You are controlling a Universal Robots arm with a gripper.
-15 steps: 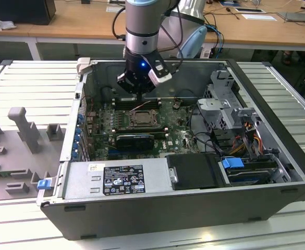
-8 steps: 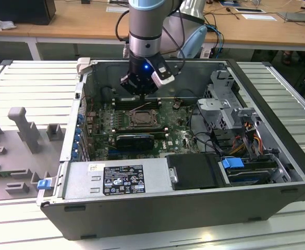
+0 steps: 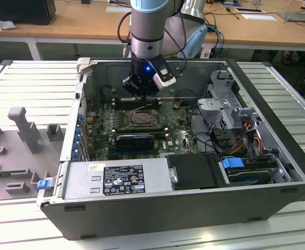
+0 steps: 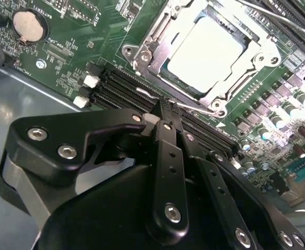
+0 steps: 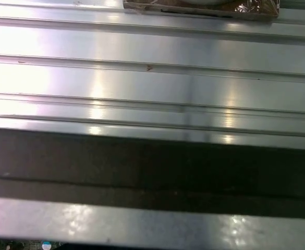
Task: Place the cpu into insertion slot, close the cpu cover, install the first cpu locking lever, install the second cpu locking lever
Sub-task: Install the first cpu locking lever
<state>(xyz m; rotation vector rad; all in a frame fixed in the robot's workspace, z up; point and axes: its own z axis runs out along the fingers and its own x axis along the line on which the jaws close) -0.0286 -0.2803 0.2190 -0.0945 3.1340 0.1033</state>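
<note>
Ribbed metal worktop (image 3: 32,83) under everything, wooden desks behind, and we've got one open computer case (image 3: 277,172) lying on its side with the green board (image 3: 175,136) facing up. One white and one black sticker sit on the power supply (image 3: 116,177), but we can't make out the print from here.

One arm (image 3: 149,31) comes straight down into the case, blue light glowing at the wrist, with the gripper (image 3: 142,94) hanging just over the far edge of the insertion slot (image 3: 142,119).

Second wrist view is the good one. The cpu (image 4: 207,49) is sitting in the socket, pale and shiny, with the cpu cover (image 4: 256,47) lying down flat around it. The fingers (image 4: 165,117) are drawn in narrow, tips right at a thin wire locking lever (image 4: 196,109) along the socket's edge; whether they're actually pinching it, we can't tell. One coin battery (image 4: 27,25) sits off in the board's corner, and the long black memory slots (image 4: 121,86) run between socket and gripper.
</note>
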